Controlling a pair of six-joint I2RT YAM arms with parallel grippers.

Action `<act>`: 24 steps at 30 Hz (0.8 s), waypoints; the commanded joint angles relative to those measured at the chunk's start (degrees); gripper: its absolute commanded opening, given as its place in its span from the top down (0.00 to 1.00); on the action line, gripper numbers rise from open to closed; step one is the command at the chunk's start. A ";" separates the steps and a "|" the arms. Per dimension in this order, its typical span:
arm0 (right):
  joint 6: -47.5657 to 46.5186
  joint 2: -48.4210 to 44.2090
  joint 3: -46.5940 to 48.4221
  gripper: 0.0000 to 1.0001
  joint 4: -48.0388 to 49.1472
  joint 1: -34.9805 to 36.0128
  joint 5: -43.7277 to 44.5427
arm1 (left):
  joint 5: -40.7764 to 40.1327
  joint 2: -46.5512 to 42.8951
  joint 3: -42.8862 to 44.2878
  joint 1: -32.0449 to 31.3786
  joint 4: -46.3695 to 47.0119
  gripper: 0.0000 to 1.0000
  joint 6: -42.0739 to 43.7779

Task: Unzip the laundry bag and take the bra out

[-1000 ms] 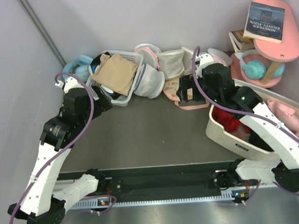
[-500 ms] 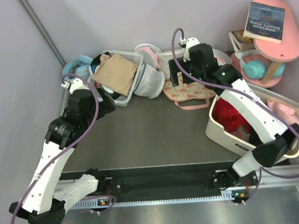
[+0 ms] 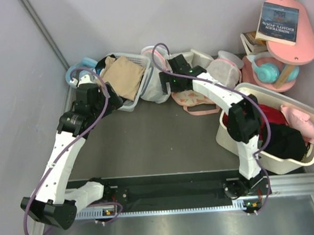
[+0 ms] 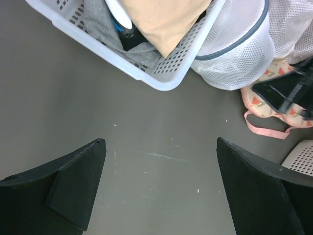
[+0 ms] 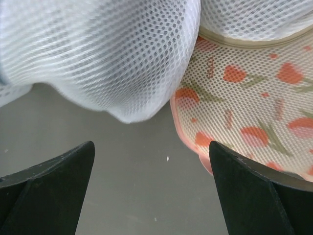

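Note:
The laundry bag [image 3: 156,90] is a white mesh dome with a grey rim, lying between the white basket and a floral bag at the back. It also shows in the left wrist view [image 4: 239,49] and fills the top of the right wrist view [image 5: 98,54]. My right gripper [image 3: 169,87] is open and empty, just at the bag's right edge, low over the table [image 5: 151,144]. My left gripper [image 3: 112,101] is open and empty over bare table in front of the basket [image 4: 160,142]. The bra is not visible; the mesh hides the bag's contents.
A white slatted basket [image 3: 129,103] holds a tan cloth [image 3: 121,77]. A floral mesh bag with pink trim [image 3: 198,99] lies right of the laundry bag. A white bin [image 3: 235,139] with red and black clothes stands at the right. A pink shelf [image 3: 286,45] is behind it.
My right arm has swung left from above the bin to the laundry bag's right edge. My left gripper has moved back and slightly right, nearer the basket.

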 commanded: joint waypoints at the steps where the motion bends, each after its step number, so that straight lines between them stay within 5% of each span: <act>1: 7.07 4.14 2.51 0.00 7.04 -2.09 0.64 | 1.47 -2.29 -1.63 0.93 2.22 0.01 0.46; 4: 9.63 6.35 -0.38 0.02 13.25 -4.46 -5.66 | 1.38 -3.70 -2.51 1.11 1.07 0.01 -0.42; 7: 11.48 6.35 -5.65 0.24 20.82 -5.79 -10.77 | 1.56 -4.58 -2.51 1.28 -0.51 0.01 -0.94; 10: 10.96 4.86 -10.14 0.64 24.45 -6.14 -14.21 | 1.65 -5.63 -2.42 1.28 -1.57 0.01 -0.77; 11: 10.61 3.90 -10.84 0.89 24.63 -6.14 -14.92 | 1.73 -6.16 -2.68 1.20 -1.83 0.01 -0.51; 12: 10.43 3.19 -12.59 0.98 24.20 -6.06 -15.45 | 2.34 -6.25 -3.21 1.11 -1.92 0.01 -0.07; 24: 7.10 -19.48 -44.04 1.00 23.93 -3.17 -31.27 | 14.21 -10.03 -12.70 0.58 2.03 0.01 -3.31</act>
